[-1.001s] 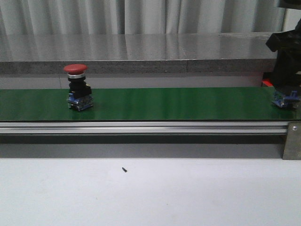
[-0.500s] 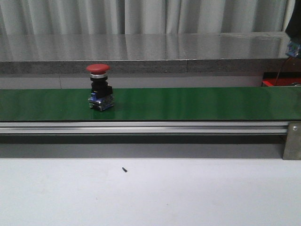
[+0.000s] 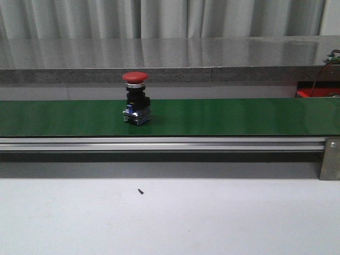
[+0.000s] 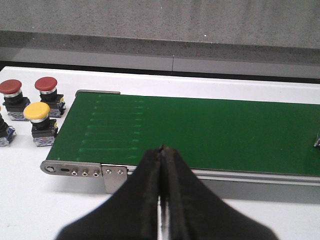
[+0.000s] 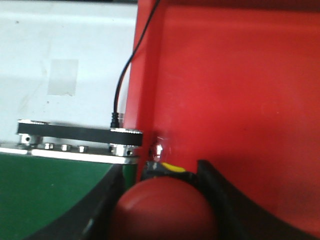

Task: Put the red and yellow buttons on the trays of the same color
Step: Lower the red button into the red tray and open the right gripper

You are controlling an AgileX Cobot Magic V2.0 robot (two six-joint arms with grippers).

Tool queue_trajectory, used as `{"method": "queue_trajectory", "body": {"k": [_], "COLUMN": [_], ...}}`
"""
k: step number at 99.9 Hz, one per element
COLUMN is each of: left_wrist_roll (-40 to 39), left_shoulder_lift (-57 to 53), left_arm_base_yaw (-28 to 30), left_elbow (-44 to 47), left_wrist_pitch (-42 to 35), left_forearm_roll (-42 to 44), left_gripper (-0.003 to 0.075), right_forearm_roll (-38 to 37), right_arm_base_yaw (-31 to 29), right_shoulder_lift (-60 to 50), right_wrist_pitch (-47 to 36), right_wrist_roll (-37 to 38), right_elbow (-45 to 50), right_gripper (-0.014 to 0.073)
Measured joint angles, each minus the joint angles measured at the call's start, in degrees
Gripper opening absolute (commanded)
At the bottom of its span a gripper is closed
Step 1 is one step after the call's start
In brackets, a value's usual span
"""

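A red button [image 3: 136,98] stands upright on the green conveyor belt [image 3: 223,117], left of centre. My right gripper [image 5: 162,200] is shut on another red button [image 5: 165,210] and holds it over the edge of the red tray [image 5: 230,75], beside the belt's end roller. That tray shows as a red sliver at the far right in the front view [image 3: 307,93]. My left gripper [image 4: 161,150] is shut and empty, in front of the belt's left end. Two red buttons [image 4: 46,85] and a yellow button [image 4: 37,112] stand on the white table beside that end. No yellow tray is in view.
An aluminium rail [image 3: 159,143] runs along the belt's front edge. A grey stone ledge [image 3: 159,58] lies behind the belt. A black cable [image 5: 120,85] runs to the roller bracket next to the red tray. A small dark speck [image 3: 141,190] lies on the white table.
The red button on the belt has travelled to the right. My right arm has lifted its button off the belt's right end and left the front view.
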Motion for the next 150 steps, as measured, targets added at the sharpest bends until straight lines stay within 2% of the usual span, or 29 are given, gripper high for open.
{"method": "queue_trajectory", "body": {"k": [24,47,54,71,78,103,123,150], "left_wrist_roll": [0.0,0.0,0.0,0.0,0.0,0.0,0.0,0.0], "left_shoulder_lift": [0.0,0.0,0.0,0.0,0.0,0.0,0.0,0.0], "left_arm_base_yaw": [0.0,0.0,0.0,0.0,0.0,0.0,0.0,0.0], "left_elbow": [0.0,0.0,0.0,0.0,0.0,0.0,0.0,0.0], "left_wrist_pitch": [-0.04,-0.04,-0.04,-0.04,-0.04,-0.04,-0.04,-0.04], "left_forearm_roll": [0.0,0.0,0.0,0.0,0.0,0.0,0.0,0.0], "left_gripper": [-0.002,-0.002,-0.002,-0.0019,-0.002,-0.002,-0.002,-0.002], "right_forearm_roll": [-0.36,-1.76,-1.87,-2.0,-2.36,-3.78,-3.78,-3.91], "right_arm_base_yaw": [0.0,0.0,0.0,0.0,0.0,-0.03,0.31,3.91], "right_shoulder_lift": [7.48,9.36,9.36,9.36,9.36,8.77,3.21,-5.22], "right_wrist_pitch": [-1.61,-3.22,-3.85,-4.05,-4.05,-2.17,1.75,8.0], "right_wrist_roll": [0.0,0.0,0.0,0.0,0.0,0.0,0.08,0.49], "right_elbow": [-0.13,-0.13,-0.13,-0.21,-0.25,-4.07,-6.83,-4.03], "right_gripper": [0.0162,0.0185,0.0253,0.0519,0.0571,0.0573,0.0573,0.0565]}}
